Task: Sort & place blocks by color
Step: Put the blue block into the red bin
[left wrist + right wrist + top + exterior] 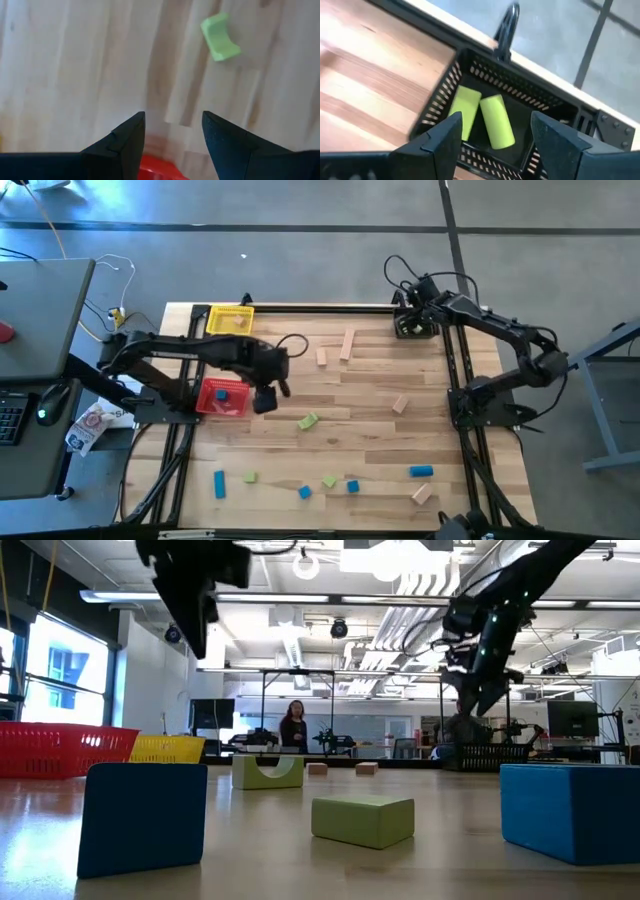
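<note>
Blue, green and tan blocks lie scattered on the wooden table: a green arch block (307, 421) (220, 37) near the middle, tan ones (347, 345) farther back, and several of all three colours (329, 480) along the near edge. My left gripper (272, 392) (172, 125) hangs open above the table, just right of the red bin (205, 402), with nothing between its fingers. My right gripper (410, 315) (492, 130) stands open over the black bin (470, 60) at the far right. Two green blocks (496, 122) lie on that bin's floor.
A blue block (222, 390) lies in the red bin. The yellow bin (230, 320) at the far left holds a tan block. Arm frames and cables run along both table sides. Bare wood lies open between the middle blocks and the near row.
</note>
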Action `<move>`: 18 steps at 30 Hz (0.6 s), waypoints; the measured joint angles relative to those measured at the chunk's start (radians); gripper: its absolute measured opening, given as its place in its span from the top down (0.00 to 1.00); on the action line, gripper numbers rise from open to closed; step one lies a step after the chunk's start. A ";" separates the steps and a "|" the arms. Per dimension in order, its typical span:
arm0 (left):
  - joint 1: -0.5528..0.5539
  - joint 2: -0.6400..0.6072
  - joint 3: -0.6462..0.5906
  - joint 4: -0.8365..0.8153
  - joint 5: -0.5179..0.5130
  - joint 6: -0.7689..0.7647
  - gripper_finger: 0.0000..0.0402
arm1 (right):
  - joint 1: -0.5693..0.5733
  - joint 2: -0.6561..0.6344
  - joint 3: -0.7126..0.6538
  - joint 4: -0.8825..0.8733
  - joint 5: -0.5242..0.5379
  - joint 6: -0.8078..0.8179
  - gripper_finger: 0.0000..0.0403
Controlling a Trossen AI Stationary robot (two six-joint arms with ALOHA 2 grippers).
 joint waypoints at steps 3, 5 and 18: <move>-0.046 -0.032 -0.007 0.000 -0.002 -0.063 0.54 | 0.027 -0.053 0.000 -0.002 -0.027 0.005 0.45; -0.077 -0.047 -0.007 0.000 -0.004 -0.096 0.54 | 0.050 -0.083 0.000 -0.005 -0.070 0.018 0.45; -0.307 -0.056 -0.007 -0.015 -0.047 -0.210 0.54 | 0.232 -0.144 0.000 -0.039 -0.129 0.086 0.45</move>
